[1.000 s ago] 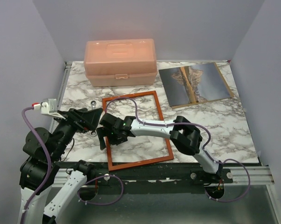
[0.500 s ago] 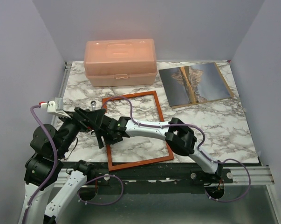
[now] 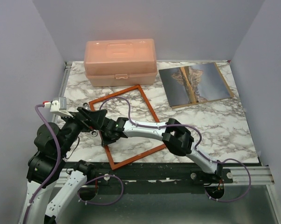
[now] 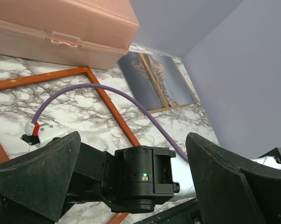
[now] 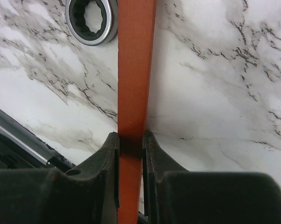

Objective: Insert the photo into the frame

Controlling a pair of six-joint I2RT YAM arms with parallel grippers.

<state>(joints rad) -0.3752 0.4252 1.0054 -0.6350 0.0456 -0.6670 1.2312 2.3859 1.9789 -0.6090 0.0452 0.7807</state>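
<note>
Reddish-brown frame [image 3: 149, 109] has just swung askew on the marble surface [image 3: 215, 126], your right fingers [image 5: 107, 163] newly clamped on its left rail; left fingers [image 4: 42, 172] gape empty, and the photo [image 3: 194, 84] waits back right, not yet inserted.

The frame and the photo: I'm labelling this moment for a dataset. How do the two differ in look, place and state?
The frame is an open reddish-brown outline with the marble table showing through it; the photo is a solid mountain print. The frame sits left of centre, near the arms; the photo lies at the far right. The right gripper is shut on one rail of the frame; nothing touches the photo. Both are thin rectangles.
</note>
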